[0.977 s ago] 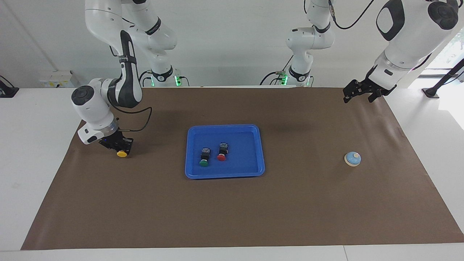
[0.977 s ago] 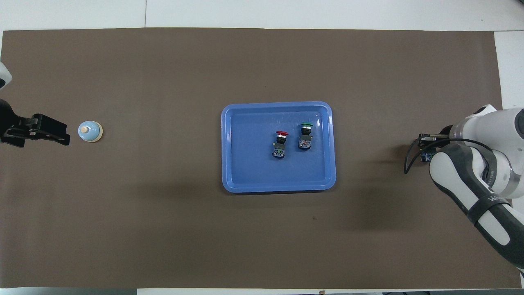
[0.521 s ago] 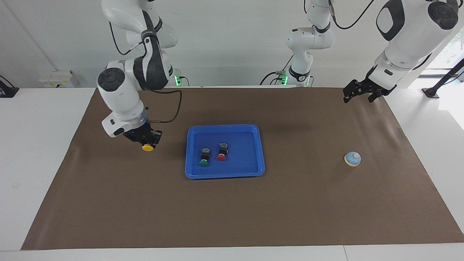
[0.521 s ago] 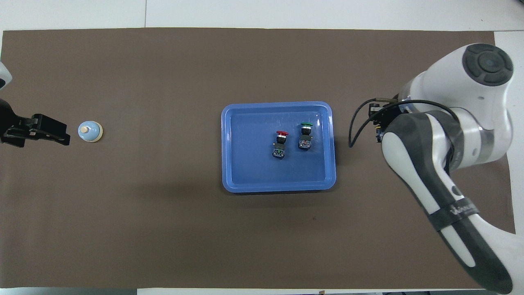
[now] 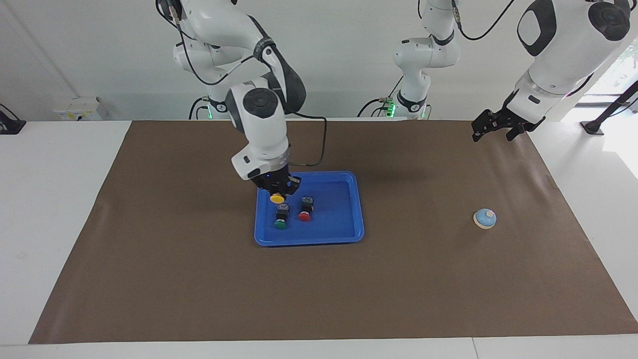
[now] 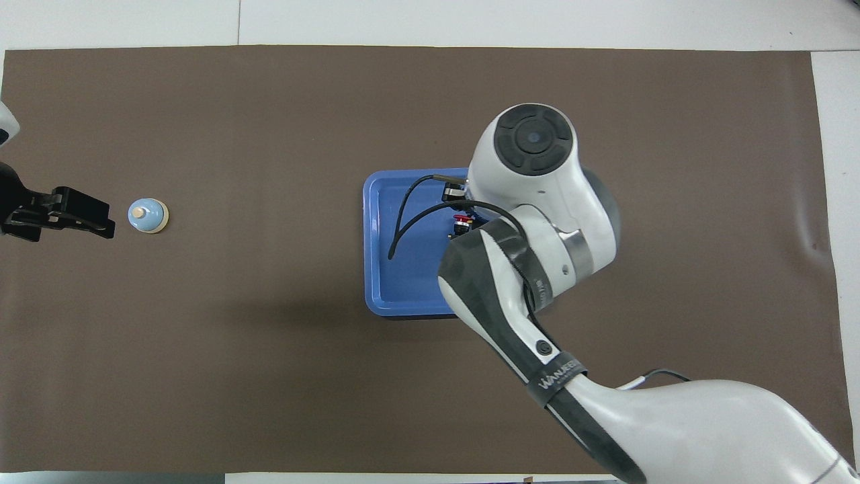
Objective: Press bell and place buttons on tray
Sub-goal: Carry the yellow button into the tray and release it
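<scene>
Yellow button [image 5: 277, 198] clamped in the right gripper [image 5: 277, 191], fingers closed on its black body, cap facing away from the robots. Facing view: hangs low over the tray [image 5: 349, 185], above the corner nearest the robots at the right arm's end, just nearer the robots than the green button [image 5: 280, 218]; red button [image 5: 305, 209] lies beside the green one on the tray floor. Best lowered straight down onto bare blue floor, clear of the green button's body, and let go only once close to the floor, to avoid a bounce or a knock. Right forearm slanted down from the shoulder, wrist nearly vertical. Left gripper [image 5: 491, 127] waits raised with fingers apart over the mat's edge nearest the robots; bell [image 5: 485, 218] sits well below it.

Overhead view: right wrist housing covers much of the tray [image 6: 376, 235]; yellow button hidden, red button [image 6: 461, 222] partly visible. Left gripper [image 6: 94, 220] spread wide just beside the bell [image 6: 148, 216].
</scene>
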You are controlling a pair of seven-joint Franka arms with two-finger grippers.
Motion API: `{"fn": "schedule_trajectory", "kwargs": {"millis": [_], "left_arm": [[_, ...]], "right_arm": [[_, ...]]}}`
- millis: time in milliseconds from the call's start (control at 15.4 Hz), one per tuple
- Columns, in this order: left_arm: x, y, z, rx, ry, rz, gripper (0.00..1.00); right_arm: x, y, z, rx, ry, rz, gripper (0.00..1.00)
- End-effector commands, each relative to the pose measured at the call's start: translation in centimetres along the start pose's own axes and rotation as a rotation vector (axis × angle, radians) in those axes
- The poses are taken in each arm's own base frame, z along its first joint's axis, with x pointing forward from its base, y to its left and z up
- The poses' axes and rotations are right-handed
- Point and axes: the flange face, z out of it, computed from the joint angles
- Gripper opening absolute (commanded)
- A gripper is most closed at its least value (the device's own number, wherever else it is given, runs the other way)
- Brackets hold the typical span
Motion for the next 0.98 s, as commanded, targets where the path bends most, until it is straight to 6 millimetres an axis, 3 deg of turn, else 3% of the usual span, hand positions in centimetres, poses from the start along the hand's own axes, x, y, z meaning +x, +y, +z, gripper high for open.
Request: {"fn": "schedule_trajectory", "kwargs": {"millis": [0,195,326,781,847,912], "left_arm": [[-0.4,0.0,-0.6,-0.002,-0.002,-0.008,1.0],[-0.5,0.0,-0.5,-0.002,-0.003,-0.008,1.0],[-0.5,0.0,-0.5,-0.002,-0.003,-0.008,1.0],[-0.4,0.0,-0.6,-0.002,-0.002,-0.008,1.0],[-0.4,0.0,-0.6,-0.002,-0.002,-0.008,1.0],[-0.5,0.0,-0.5,-0.002,-0.003,-0.008,1.0]], "right_arm": [[-0.7,-4.2,3.7,0.009,0.003,-0.013,0.0],[-1.0,-5.3,5.1,0.042,0.033,-0.027,0.0],[-2.7,-7.1,7.0,0.047,0.033,-0.058,0.0],[-3.8,-6.7,9.9,0.071,0.042,0.008,0.0],[-3.8,-6.7,9.8,0.073,0.042,0.018,0.07],[-3.8,-6.7,9.8,0.071,0.039,0.027,0.7]]}}
